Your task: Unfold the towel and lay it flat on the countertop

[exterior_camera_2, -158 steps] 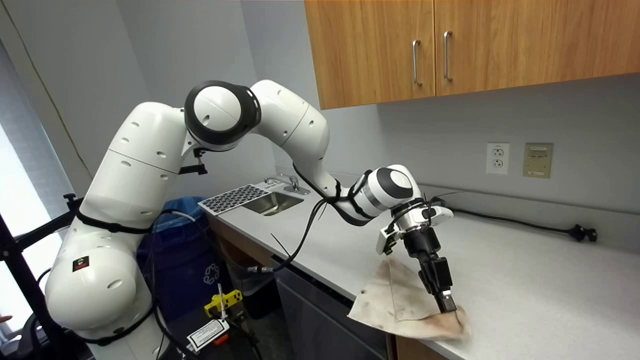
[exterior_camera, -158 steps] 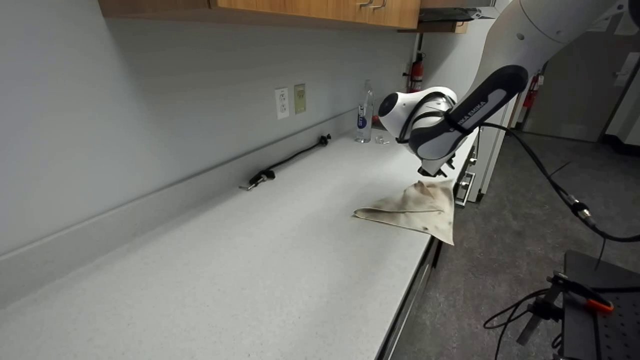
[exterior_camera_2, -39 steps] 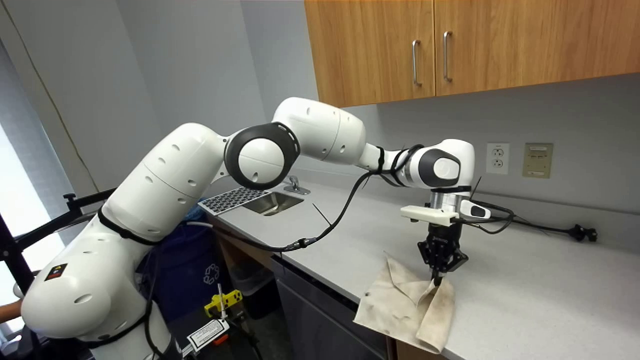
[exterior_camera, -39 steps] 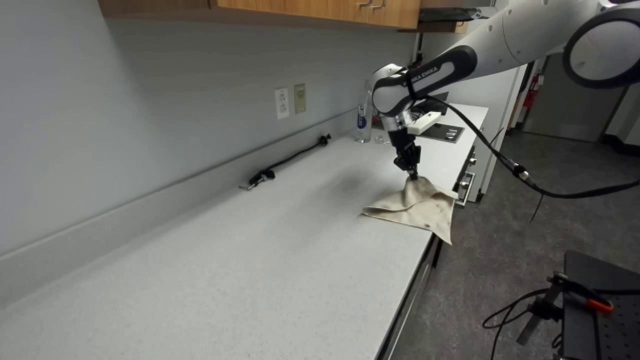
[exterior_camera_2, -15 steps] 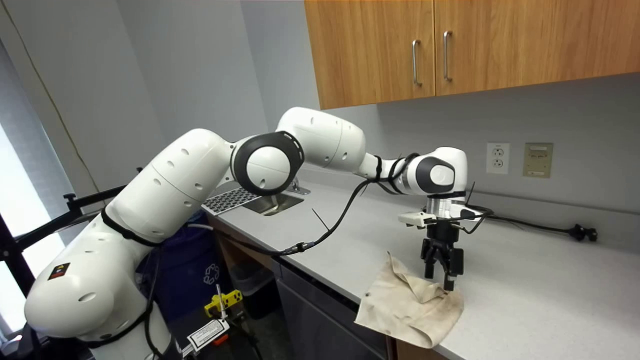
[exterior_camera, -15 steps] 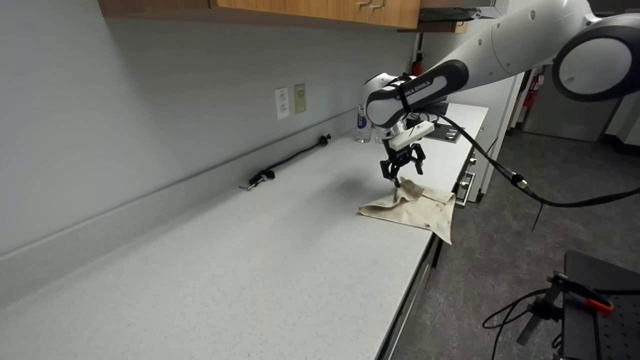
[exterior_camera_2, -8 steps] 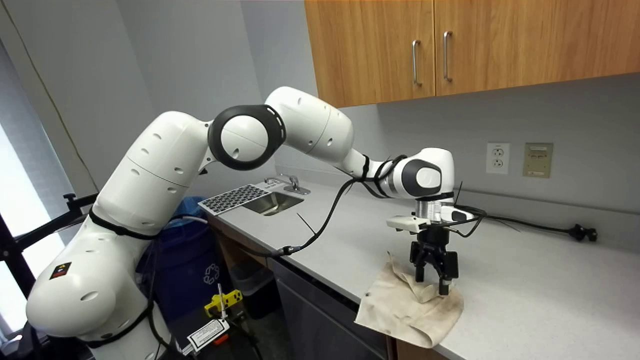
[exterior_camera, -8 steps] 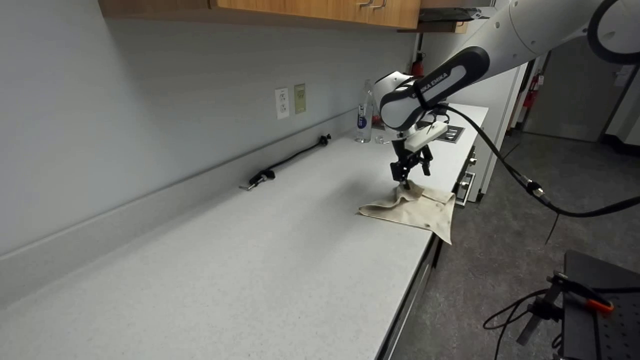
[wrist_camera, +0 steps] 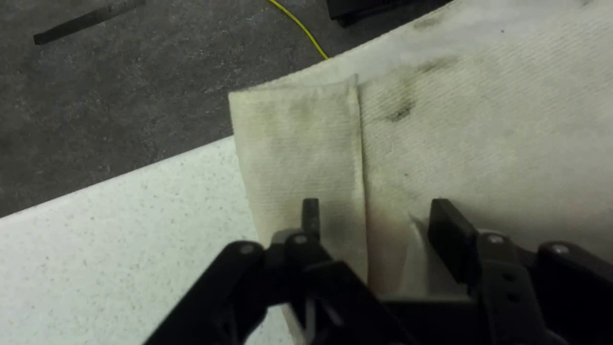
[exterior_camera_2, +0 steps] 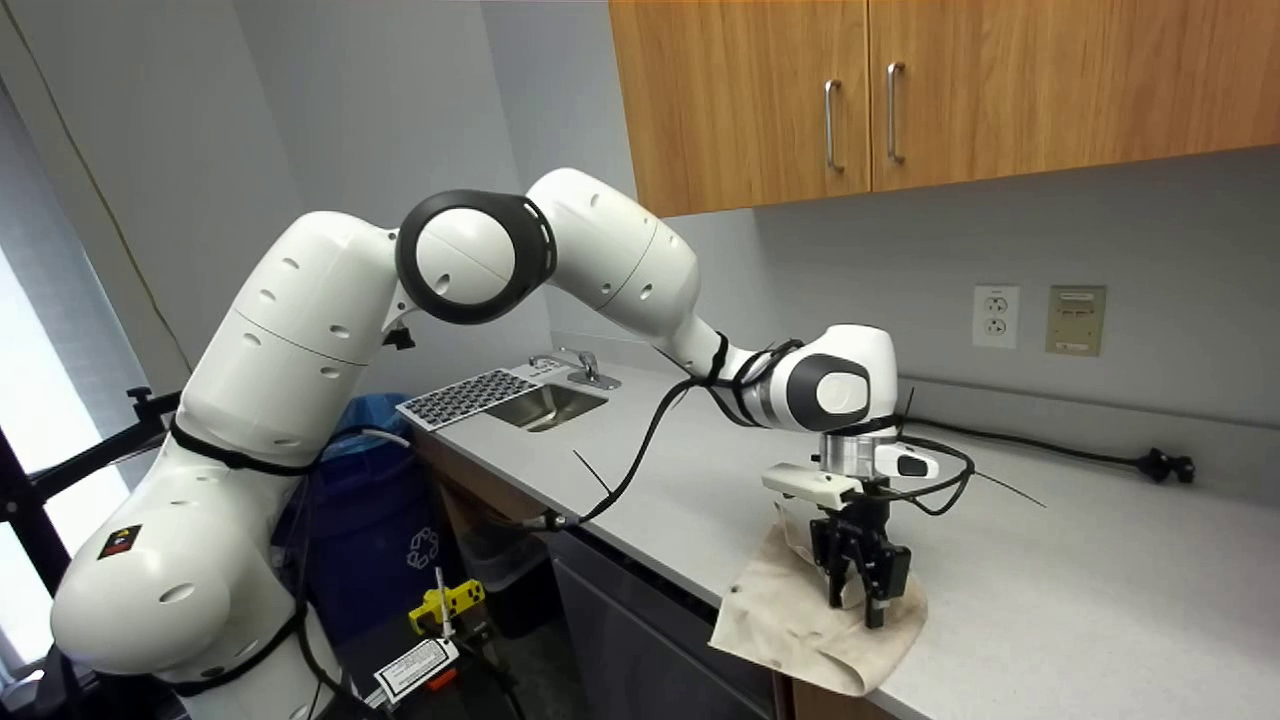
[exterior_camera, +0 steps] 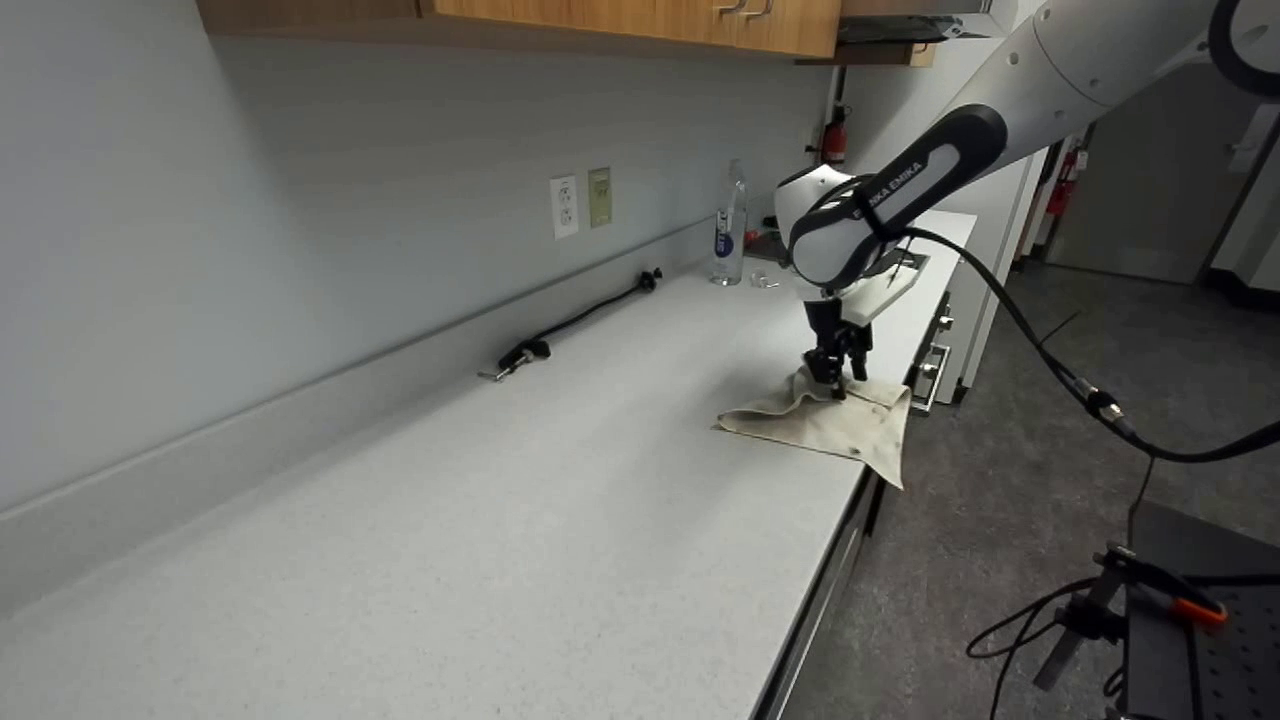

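In an exterior view the towel (exterior_camera: 845, 432) lies toward four o'clock on the smooth, speckled counter (exterior_camera: 500, 520), one pointed corner (exterior_camera: 890, 470) over the edge. It is ribbed, stained, rumpled — in the wrist view a straight-hemmed flap (wrist_camera: 299, 153) sits at ten o'clock of the claw (wrist_camera: 376, 215). Its jaws stand partway apart over the towel, pinching nothing.

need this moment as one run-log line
gripper: open, over towel | towel: partly folded, overhanging countertop edge | grip: none seen | laid flat: no

Both exterior views look down on towel (exterior_camera_2: 785, 618) and countertop (exterior_camera: 480, 530) from farther back, the wrist view from close above.
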Motion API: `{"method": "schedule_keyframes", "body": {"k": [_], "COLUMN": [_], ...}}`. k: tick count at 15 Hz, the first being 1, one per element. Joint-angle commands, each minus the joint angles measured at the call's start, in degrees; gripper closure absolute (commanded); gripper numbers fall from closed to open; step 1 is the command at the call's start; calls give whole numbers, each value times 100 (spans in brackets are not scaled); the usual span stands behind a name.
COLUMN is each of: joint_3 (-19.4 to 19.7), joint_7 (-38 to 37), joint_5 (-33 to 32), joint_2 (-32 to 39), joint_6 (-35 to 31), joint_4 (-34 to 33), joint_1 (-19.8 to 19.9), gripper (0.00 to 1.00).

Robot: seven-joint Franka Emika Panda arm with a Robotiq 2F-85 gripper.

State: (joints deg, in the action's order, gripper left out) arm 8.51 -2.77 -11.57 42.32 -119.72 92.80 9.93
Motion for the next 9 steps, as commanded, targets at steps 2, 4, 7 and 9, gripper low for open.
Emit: {"method": "schedule_keyframes", "body": {"k": [2,4,7,9], "joint_3": [82,98,113,95], "joint_7": [144,114,62,66], "joint_5": [-37,-39,-42,-38], "joint_2": [-333,-381,-458,-511], "joint_6": [-78,8,75,79], "joint_4": [417,445,477,495], "joint_1": [-50,-63,-87,-105], "gripper": [78,91,100,100]}}
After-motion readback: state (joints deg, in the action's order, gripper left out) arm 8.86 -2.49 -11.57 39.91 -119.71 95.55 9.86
